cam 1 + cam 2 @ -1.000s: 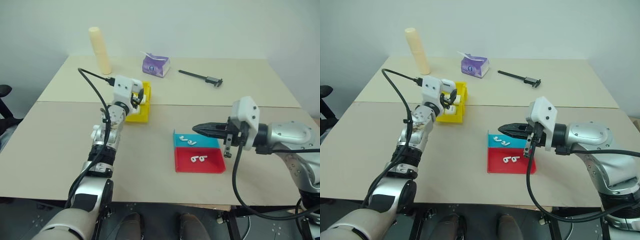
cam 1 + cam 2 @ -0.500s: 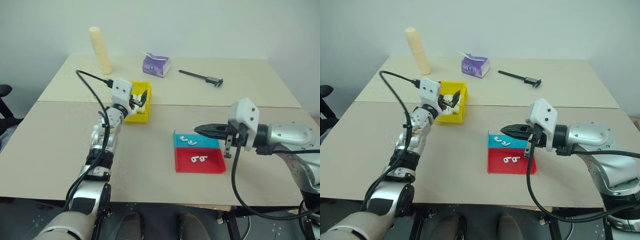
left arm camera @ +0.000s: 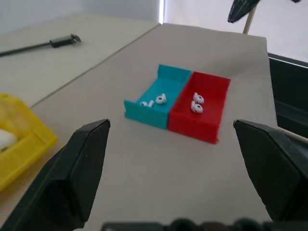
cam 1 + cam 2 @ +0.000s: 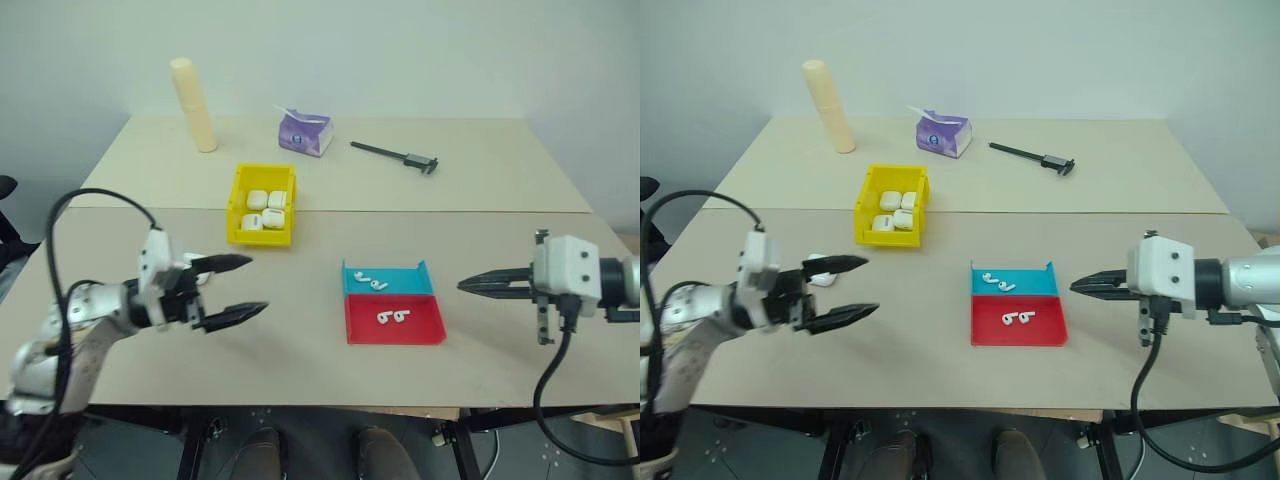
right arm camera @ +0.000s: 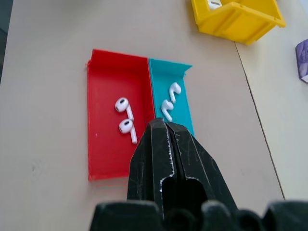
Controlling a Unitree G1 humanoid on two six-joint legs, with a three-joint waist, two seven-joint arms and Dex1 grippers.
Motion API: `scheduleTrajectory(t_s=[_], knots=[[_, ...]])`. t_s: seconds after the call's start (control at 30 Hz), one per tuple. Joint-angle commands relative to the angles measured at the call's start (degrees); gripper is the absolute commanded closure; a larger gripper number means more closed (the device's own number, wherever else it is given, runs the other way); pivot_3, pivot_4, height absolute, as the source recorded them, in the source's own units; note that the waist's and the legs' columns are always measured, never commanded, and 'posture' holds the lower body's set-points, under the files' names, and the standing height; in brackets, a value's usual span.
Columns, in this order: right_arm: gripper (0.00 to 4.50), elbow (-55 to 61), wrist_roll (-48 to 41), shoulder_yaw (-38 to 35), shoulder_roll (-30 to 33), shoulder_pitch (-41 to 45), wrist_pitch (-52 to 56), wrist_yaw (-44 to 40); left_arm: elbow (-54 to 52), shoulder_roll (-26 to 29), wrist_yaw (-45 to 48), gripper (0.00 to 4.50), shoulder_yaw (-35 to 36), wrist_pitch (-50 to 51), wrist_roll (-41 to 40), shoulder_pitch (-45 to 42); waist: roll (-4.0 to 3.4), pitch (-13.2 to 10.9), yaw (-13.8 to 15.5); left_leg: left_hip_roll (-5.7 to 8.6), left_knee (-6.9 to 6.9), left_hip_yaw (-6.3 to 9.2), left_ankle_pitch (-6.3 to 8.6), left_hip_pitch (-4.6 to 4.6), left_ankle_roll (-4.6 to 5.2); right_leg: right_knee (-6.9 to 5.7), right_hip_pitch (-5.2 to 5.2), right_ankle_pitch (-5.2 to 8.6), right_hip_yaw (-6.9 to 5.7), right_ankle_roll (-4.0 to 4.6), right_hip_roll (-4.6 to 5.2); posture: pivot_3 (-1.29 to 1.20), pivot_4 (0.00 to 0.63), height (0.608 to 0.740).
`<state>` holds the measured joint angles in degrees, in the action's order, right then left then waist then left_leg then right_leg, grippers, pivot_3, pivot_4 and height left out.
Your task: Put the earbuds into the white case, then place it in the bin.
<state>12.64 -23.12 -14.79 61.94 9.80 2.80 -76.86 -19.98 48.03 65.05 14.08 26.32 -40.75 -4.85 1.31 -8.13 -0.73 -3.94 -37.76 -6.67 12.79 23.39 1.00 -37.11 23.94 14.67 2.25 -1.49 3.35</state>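
Note:
The yellow bin [image 4: 236, 206] stands left of centre on the table and holds several white cases [image 4: 268, 208]. Two earbuds [image 4: 372, 283] lie in the blue tray [image 4: 409, 280], and two more earbuds [image 4: 390, 318] rest in the red tray [image 4: 420, 325] joined to it. My left gripper [image 4: 258, 284] hovers open and empty at the near left, short of the bin. A small white rounded thing [image 4: 818, 270], possibly another case, lies partly hidden behind its upper finger. To the right of the trays, my right gripper [image 4: 464, 287] is shut and empty, pointing at them.
A cream cylinder [image 4: 194, 104], a purple tissue pack [image 4: 305, 133] and a black caliper [image 4: 395, 155] sit along the far half of the table. A seam [image 4: 450, 211] runs across the tabletop behind the trays.
My left gripper opened over the bin, left a white case inside, and drew back to the near left. The right gripper slid to the right, away from the trays.

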Motion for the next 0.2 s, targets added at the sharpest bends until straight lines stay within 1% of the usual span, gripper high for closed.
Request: scheduleTrajectory(t_s=[0.03, 0.2], knots=[[4.5, 0.1, 0.6, -2.7, 1.3, -1.0, -2.9, -0.9, -3.6, 2.7, 2.0, 0.03, 4.9, 1.5, -3.2, 2.7, 0.0, 0.0, 0.0, 0.0, 0.0, 0.0, 0.0, -0.01, 0.0, 0.0, -0.01, 0.0, 0.0, 0.01, 0.0, 0.0, 0.15, 0.74], [4.5, 0.4, -0.2, -2.5, 1.3, -2.6, -1.8, -1.1, -5.4, 3.6, 1.8, 0.03, 8.9, 2.3, -4.7, 6.0, 0.0, 0.0, 0.0, 0.0, 0.0, 0.01, 0.0, -0.06, 0.0, 0.01, -0.05, 0.01, 0.01, 0.02, 0.02, 0.0, 0.15, 0.74]])
